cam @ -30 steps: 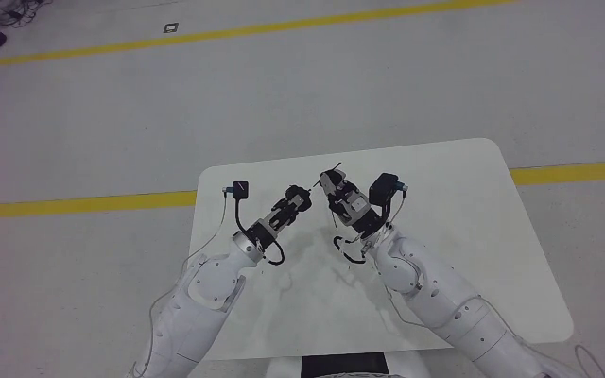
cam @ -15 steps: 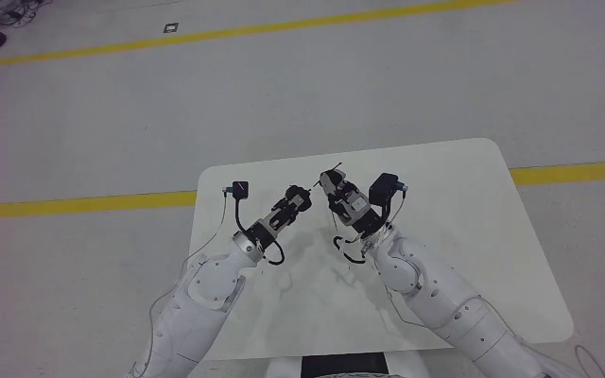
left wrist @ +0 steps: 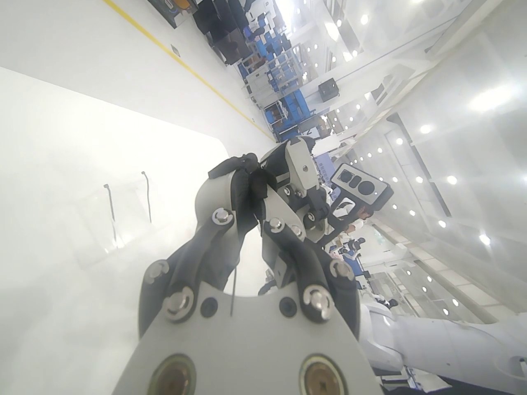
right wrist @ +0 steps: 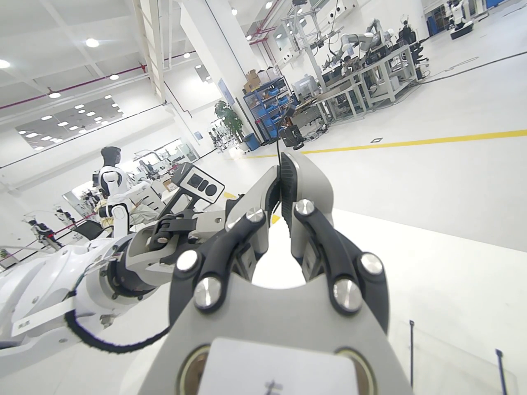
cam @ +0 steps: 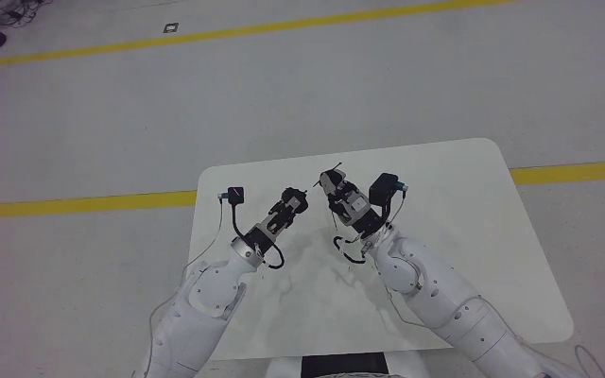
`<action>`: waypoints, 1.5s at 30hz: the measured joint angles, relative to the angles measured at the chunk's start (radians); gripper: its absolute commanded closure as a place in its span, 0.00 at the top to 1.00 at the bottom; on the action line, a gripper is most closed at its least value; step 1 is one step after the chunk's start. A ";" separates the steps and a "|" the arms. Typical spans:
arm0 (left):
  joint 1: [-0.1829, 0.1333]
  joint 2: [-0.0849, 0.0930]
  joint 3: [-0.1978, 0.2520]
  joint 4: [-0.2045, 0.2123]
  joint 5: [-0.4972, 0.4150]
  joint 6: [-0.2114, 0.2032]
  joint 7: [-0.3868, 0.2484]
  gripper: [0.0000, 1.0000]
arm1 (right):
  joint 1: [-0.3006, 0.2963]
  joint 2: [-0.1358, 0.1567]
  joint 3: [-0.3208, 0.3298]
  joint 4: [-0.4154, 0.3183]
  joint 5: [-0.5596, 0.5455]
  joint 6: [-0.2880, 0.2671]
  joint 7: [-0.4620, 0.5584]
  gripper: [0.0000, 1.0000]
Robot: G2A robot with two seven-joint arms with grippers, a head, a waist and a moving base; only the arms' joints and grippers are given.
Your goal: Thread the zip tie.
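Note:
Both grippers hang close together above the middle of the white table. My left gripper is shut, its fingertips pinching a thin black zip tie whose strand trails back between the fingers. My right gripper is also shut, on a black zip tie that sticks out past its fingertips. Just beyond the left fingertips, the right gripper nearly touches them. I cannot tell whether both grip the same tie.
Two spare black zip ties lie on a clear sheet on the table beneath the arms; they are the spare ties in the right wrist view. The table's right half is bare. The floor beyond has yellow lines.
The left arm's wrist and forearm have shifted slightly toward the table's near side. Both grippers stay shut and close together.

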 measured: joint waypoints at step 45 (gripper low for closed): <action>-0.004 -0.003 0.008 -0.051 0.046 -0.009 0.050 0.00 | 0.000 0.000 0.000 0.000 0.000 0.000 0.000 0.00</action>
